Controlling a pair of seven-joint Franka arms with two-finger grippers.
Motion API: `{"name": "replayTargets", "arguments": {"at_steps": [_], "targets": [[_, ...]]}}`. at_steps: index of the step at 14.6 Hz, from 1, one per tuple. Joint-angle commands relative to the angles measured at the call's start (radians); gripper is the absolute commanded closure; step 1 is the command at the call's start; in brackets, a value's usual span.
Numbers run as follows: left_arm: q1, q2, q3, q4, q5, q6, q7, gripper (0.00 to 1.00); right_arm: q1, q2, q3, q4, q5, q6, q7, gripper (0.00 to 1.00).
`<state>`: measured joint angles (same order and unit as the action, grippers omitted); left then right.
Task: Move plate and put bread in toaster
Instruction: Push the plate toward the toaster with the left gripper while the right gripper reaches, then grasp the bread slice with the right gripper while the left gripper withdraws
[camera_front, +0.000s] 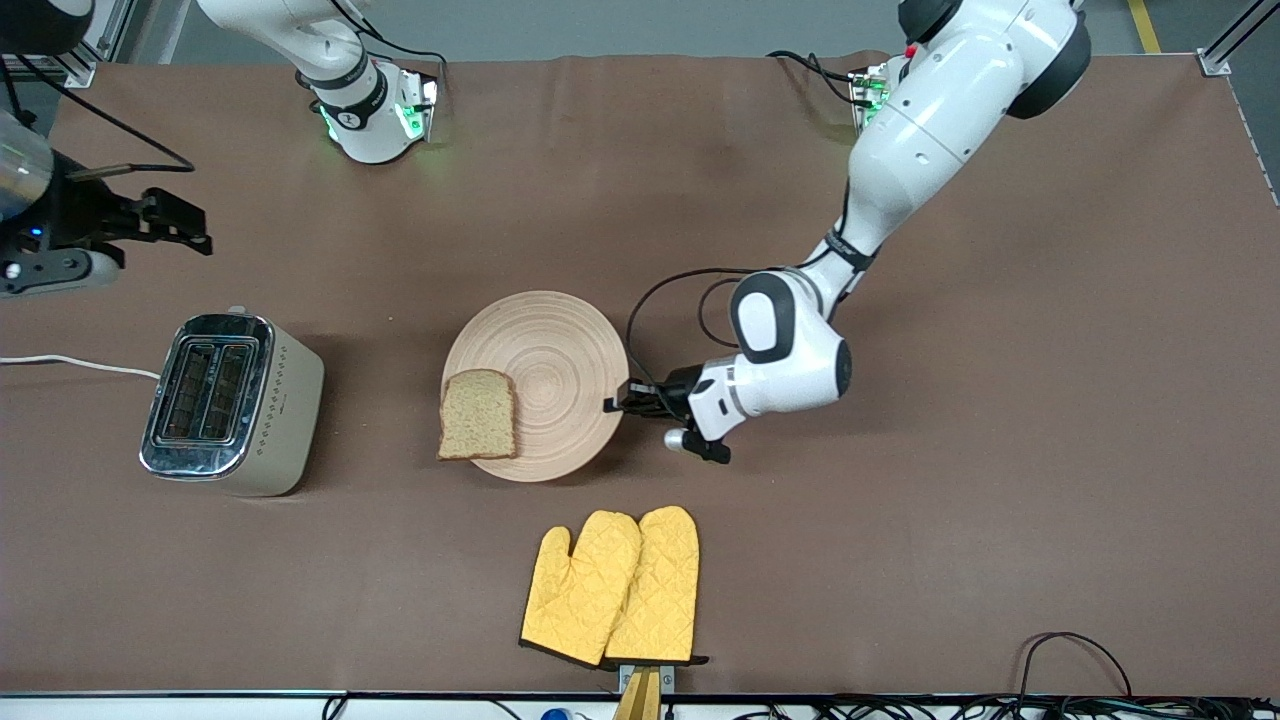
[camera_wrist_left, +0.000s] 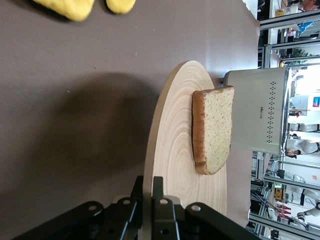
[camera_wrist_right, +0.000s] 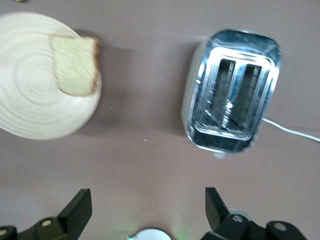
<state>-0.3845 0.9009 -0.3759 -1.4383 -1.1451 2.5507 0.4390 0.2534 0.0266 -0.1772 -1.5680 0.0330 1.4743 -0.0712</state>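
**Bread rides the edge of a gripped plate**

Nearest the front camera lie two yellow oven mitts (camera_front: 612, 588), side by side and untouched, well clear of both arms

Farther from the camera, held up over mid-table, is the wooden plate (camera_front: 560, 350). The left gripper (camera_front: 622, 403) is clamped on the plate's rim at the end toward the left arm; the left wrist view shows its jaws pinching the thin wooden edge. The plate holds one thing only, the slice of wholegrain bread (camera_front: 478, 414), which lies at the rim toward the toaster, its crust overhanging the edge. That is the main risk: a pull or tilt of the plate could slide the slice off onto the table, and a pinch this shallow could slip

The toaster (camera_front: 232, 404) stands beside the plate toward the right arm's end of the table, both chrome-rimmed slots empty, its white cord (camera_front: 80, 364) trailing toward the table edge. Pushed too far, the plate could knock it

The right gripper (camera_wrist_right: 147, 209) moves high above the table just beside the toaster, fingers spread wide and holding nothing
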Motion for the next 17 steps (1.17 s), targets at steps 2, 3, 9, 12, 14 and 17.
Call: {"name": "replayTargets", "arguments": {"at_steps": [2, 3, 9, 12, 14, 17], "targets": [[-0.049, 0.105, -0.006, 0.127, -0.038, 0.057, 0.087, 1.00, 0.107, 0.028, 0.001, -0.222, 0.018, 0.278, 0.151, 0.00], [-0.053, 0.124, -0.008, 0.134, -0.038, 0.060, 0.098, 1.00, 0.131, 0.067, 0.002, -0.228, 0.034, 0.314, 0.186, 0.00], [-0.051, 0.133, -0.006, 0.134, -0.065, 0.062, 0.110, 0.00, 0.145, 0.317, 0.002, -0.208, 0.090, 0.569, 0.223, 0.00], [0.019, 0.100, -0.006, 0.124, -0.053, 0.005, 0.084, 0.00, 0.145, 0.407, 0.001, -0.172, 0.224, 0.626, 0.208, 0.00], [0.071, 0.060, 0.011, 0.096, -0.036, -0.090, 0.061, 0.00, 0.152, 0.453, 0.001, -0.147, 0.231, 0.643, 0.215, 0.02], [0.202, 0.017, 0.011, 0.068, 0.153, -0.228, 0.049, 0.00, 0.152, 0.504, 0.002, -0.109, 0.234, 0.646, 0.217, 0.16]]}}
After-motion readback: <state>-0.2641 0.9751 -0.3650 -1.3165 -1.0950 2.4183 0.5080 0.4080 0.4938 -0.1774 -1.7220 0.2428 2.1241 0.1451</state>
